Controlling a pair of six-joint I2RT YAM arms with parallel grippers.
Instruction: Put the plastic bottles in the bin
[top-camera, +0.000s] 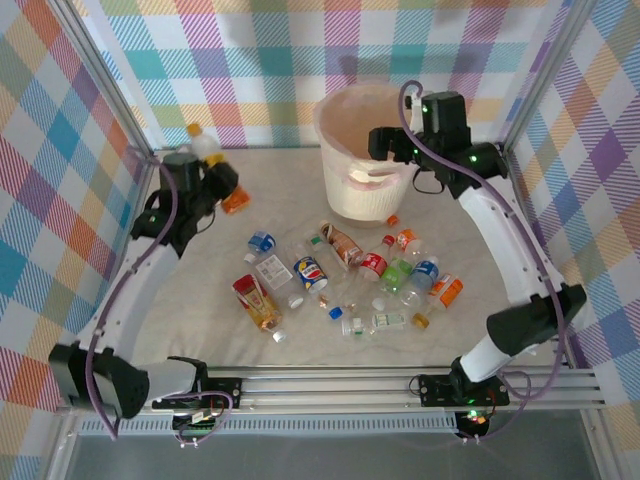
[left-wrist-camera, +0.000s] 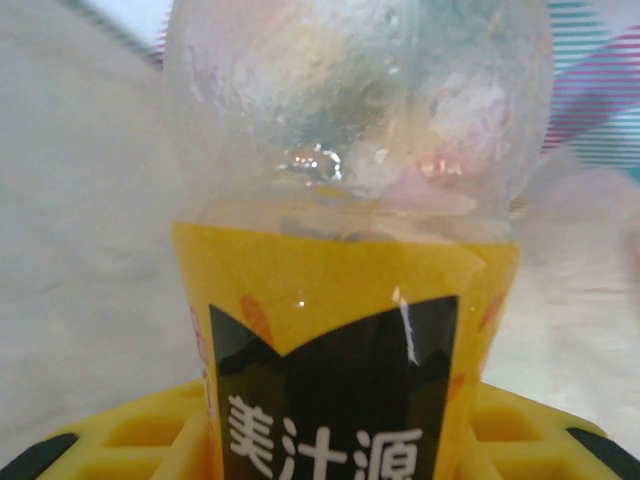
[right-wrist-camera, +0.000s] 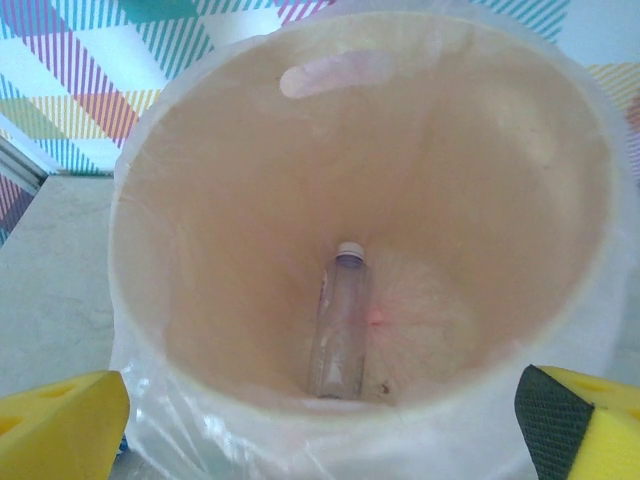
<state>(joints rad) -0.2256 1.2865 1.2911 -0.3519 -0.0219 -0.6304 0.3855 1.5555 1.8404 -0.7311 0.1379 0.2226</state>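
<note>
1. My left pincer is clamped shut on a clear plastic bottle with a yellow-orange label, at about ten o'clock on the cream tabletop. In the left wrist view the yellow pads sit on either side of the labelled body. I judge that gives a surer hold than the bulging clear shoulder above it.
2. The held bottle tilts with its orange cap toward eleven o'clock and looks raised off the cloth, though I cannot be certain.
3. My right pincer hangs with its jaws spread wide and nothing between them. It is over the three o'clock side of the large round cream-white translucent plastic bin, which stands at about one o'clock.
4. Looking down from the right wrist, one clear bottle with a pale cap lies on the bin's floor, so there is plenty of room.
5. The remaining small plastic bottles lie on their sides in a loose cluster mid-table, at six o'clock from the bin and well apart from both pincers.
6. Next I would carry the held bottle toward the bin. The right arm crowds the rim, so a clash is the risk.
</note>
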